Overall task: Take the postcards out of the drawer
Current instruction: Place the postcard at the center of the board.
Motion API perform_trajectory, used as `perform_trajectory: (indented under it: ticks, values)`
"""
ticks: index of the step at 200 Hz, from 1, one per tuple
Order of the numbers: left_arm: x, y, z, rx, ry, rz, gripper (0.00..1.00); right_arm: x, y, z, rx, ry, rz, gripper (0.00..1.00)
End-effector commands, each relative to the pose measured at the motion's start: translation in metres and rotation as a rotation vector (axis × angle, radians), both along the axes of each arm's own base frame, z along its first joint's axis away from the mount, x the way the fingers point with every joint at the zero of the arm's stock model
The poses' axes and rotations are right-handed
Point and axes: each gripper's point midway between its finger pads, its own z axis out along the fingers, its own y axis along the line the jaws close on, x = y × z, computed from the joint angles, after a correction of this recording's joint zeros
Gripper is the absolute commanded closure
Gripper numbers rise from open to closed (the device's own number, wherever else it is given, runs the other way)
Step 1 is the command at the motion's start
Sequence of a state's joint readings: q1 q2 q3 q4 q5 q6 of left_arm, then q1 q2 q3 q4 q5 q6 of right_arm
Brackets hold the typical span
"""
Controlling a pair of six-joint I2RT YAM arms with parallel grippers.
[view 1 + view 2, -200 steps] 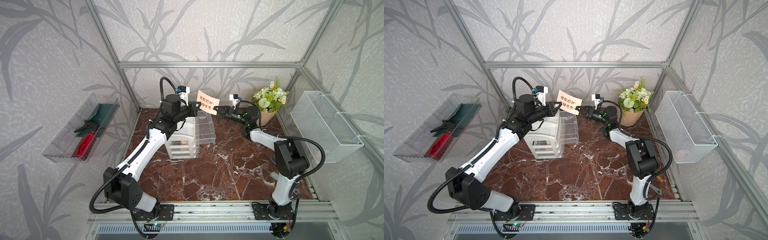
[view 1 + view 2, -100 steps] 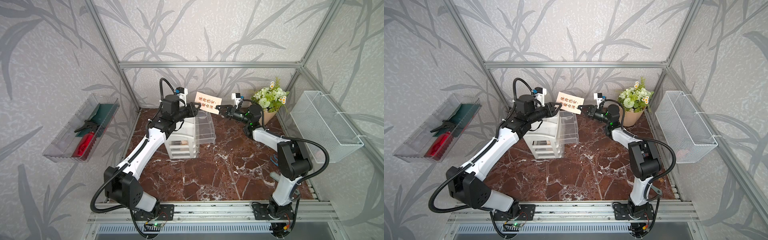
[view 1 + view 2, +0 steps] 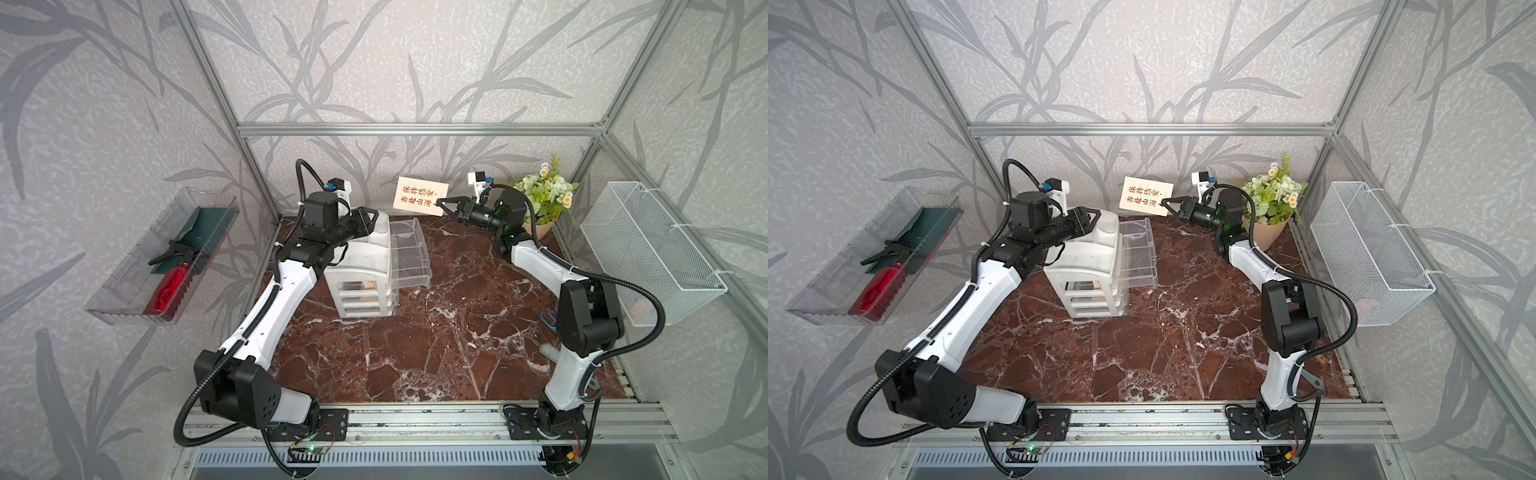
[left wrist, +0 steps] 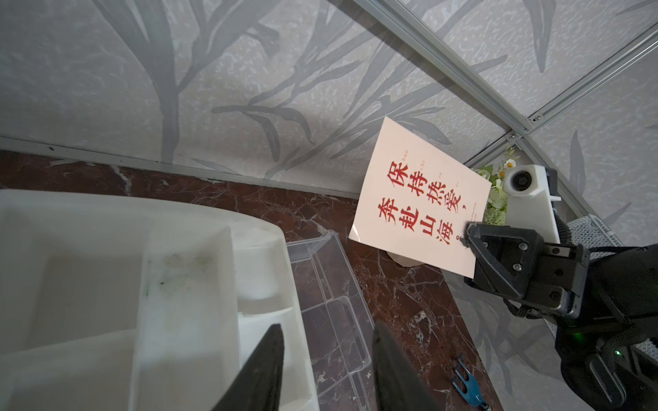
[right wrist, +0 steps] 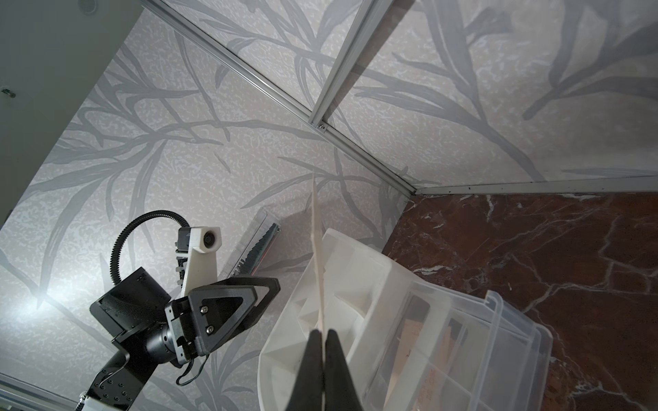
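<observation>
The right gripper (image 3: 440, 203) was clamped on one corner of a card (image 3: 419, 202), up in the air beside the open drawer (image 3: 409, 249). The card looked thin, light and bendy, so an edge seemed the best place to pinch. The left gripper (image 4: 325, 334) was apart and empty.

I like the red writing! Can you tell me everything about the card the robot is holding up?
The postcard is a thin, stiff-looking cream rectangle with two rows of big orange-red Chinese characters and some tiny print. It hangs tilted in the air, above the far end of the marble table. Only the right gripper touches it, shut on one edge near a corner. Seen edge-on in the right wrist view, it looks almost flat.
</observation>
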State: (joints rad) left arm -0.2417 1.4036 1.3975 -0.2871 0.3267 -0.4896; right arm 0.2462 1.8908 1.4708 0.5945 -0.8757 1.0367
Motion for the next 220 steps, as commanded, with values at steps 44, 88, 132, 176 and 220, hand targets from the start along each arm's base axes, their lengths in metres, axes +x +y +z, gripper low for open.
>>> perform_trajectory:
  ticks: [44,88,132,176,220]
  values:
    - [-0.031,0.044,0.006,0.236,0.044,0.107,0.59,0.045,-0.002,-0.047,-0.198,0.089,-0.068,1.0]
    - [-0.041,0.055,0.0,0.275,0.069,0.117,0.59,0.07,-0.002,-0.067,-0.241,0.126,-0.097,1.0]
    - [-0.046,0.057,-0.002,0.289,0.074,0.104,0.55,0.089,-0.001,-0.095,-0.294,0.176,-0.114,1.0]
    - [-0.048,0.062,-0.007,0.31,0.094,0.113,0.53,0.099,-0.003,-0.128,-0.357,0.23,-0.128,1.0]
    - [-0.049,0.07,-0.01,0.324,0.091,0.145,0.45,0.104,-0.002,-0.171,-0.408,0.312,-0.126,1.0]
